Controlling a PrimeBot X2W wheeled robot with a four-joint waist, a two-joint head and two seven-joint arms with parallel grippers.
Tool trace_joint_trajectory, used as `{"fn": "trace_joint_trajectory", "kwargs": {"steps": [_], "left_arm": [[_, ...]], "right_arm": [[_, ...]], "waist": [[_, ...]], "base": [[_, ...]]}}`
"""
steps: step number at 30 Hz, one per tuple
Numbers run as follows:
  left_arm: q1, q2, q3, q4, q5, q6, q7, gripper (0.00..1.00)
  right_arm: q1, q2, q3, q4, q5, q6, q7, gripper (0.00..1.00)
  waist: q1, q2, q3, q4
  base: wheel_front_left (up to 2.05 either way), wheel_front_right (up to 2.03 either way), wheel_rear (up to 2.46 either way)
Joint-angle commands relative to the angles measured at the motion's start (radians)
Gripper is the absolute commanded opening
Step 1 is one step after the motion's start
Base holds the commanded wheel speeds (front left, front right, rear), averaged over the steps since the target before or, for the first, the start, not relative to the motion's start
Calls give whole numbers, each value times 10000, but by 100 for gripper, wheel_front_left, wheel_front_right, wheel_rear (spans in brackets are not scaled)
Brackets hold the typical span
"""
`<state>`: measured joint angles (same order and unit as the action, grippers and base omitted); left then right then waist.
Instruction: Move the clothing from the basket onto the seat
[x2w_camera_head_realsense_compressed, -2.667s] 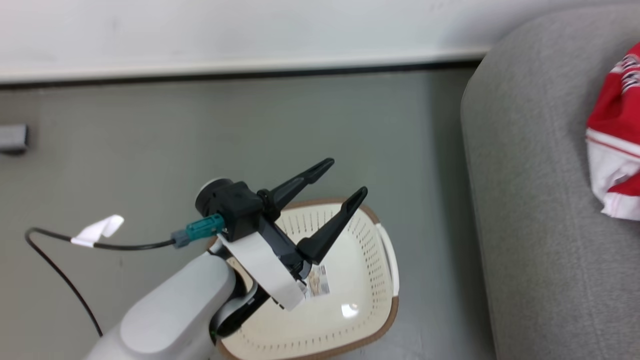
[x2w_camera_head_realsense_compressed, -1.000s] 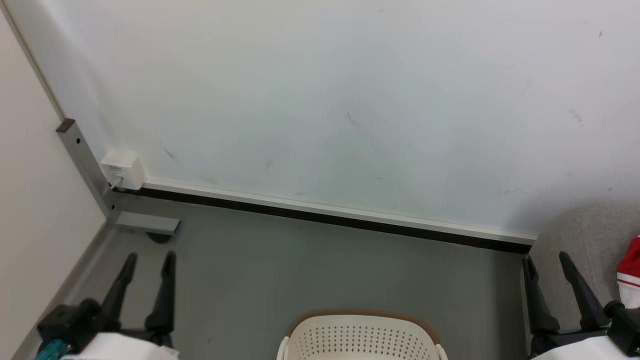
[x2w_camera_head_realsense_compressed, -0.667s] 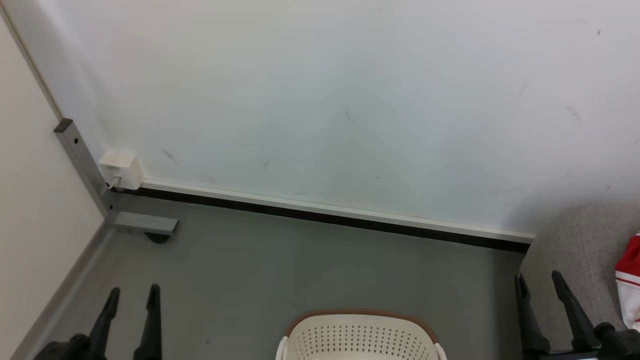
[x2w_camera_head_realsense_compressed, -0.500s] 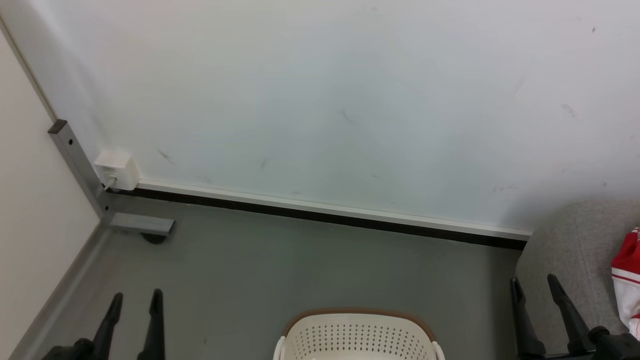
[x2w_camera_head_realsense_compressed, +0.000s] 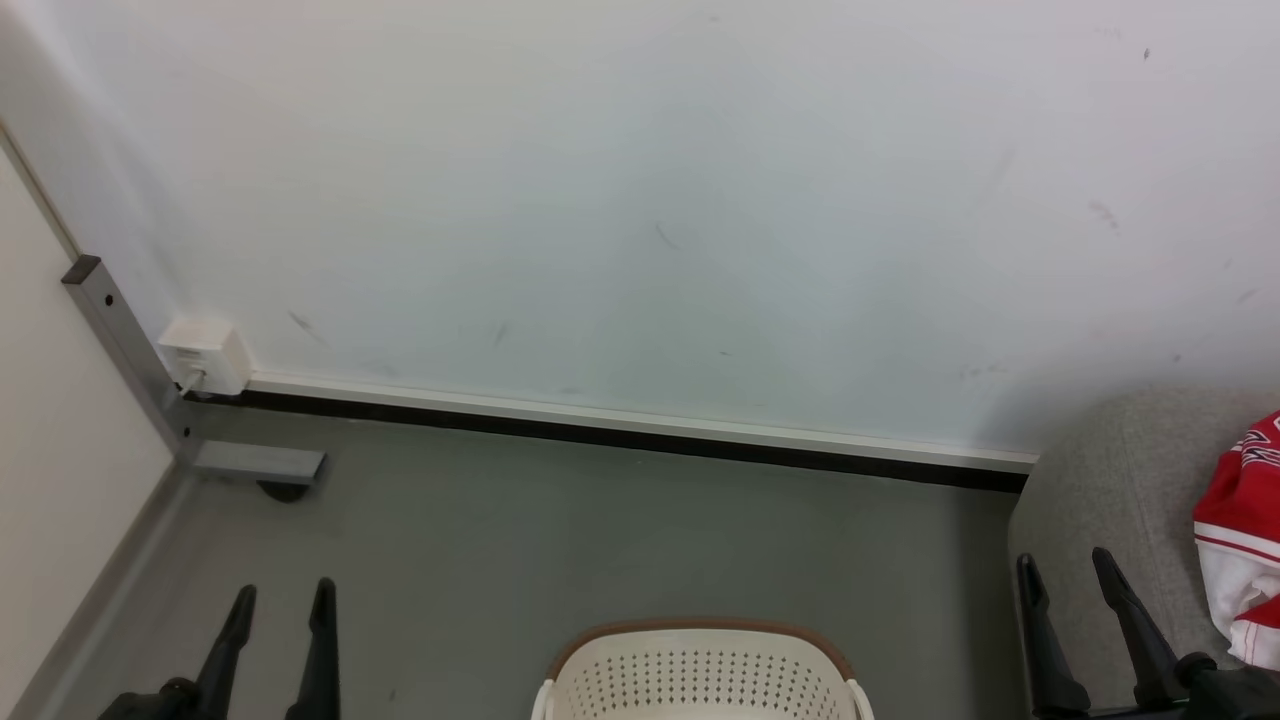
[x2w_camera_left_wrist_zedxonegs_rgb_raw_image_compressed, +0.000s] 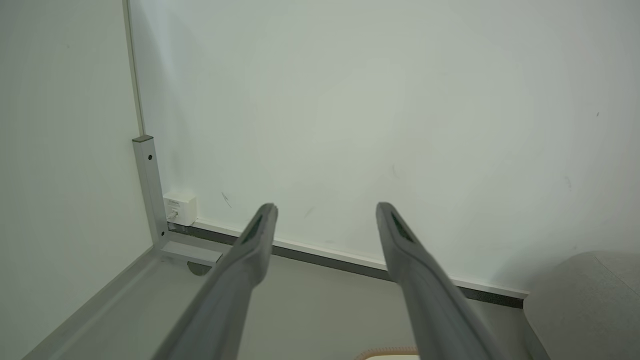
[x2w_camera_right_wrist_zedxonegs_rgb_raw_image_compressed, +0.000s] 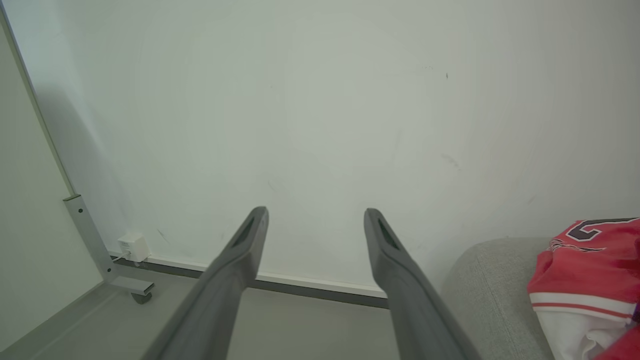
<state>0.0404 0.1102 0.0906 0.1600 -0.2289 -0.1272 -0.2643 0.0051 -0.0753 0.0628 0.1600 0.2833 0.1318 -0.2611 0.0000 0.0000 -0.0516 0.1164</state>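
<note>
A pale wall meets the grey floor along a dark skirting strip ahead of me. My left pincer is near, at the lower left. Its two fingers are spread wide, gripping nothing and touching nothing. My right pincer, near at the lower right, gapes just as wide and is also empty, close by the rounded left end of the grey sofa. The laundry basket stands on the floor between my two pincers, apart from both. The red-and-white sports clothing lies on the sofa, just right of my right pincer and not touching it.
</note>
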Motion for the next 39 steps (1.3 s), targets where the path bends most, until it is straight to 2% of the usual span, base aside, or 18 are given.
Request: {"fn": "trace_joint_trajectory", "kwargs": {"steps": [1,22,23,27,39], "left_arm": [[4,-19,28,7,173,-38,1,100],[-152,107,-312,91,74,-32,1,100],[-101,42,-347,52,157,-42,0,0],[32,-78,-380,348,94,-44,31,0],[-285,-157,-239,414,-2152,18,670,0]], "right_arm": [[111,-108,-29,-55,-66,-23,-36,100],[-73,-2,-33,70,-48,-24,-38,100],[-28,29,-25,38,0,0,0,0],[94,118,-7,306,72,0,61,0],[-162,114,-275,414,2241,-2,641,0]], "waist": [[0,0,1,-35],[0,0,130,-253],[0,0,131,-257],[0,0,134,-267],[0,0,166,-354]], "base": [[0,0,0],[0,0,0],[0,0,0],[0,0,0],[0,0,0]]}}
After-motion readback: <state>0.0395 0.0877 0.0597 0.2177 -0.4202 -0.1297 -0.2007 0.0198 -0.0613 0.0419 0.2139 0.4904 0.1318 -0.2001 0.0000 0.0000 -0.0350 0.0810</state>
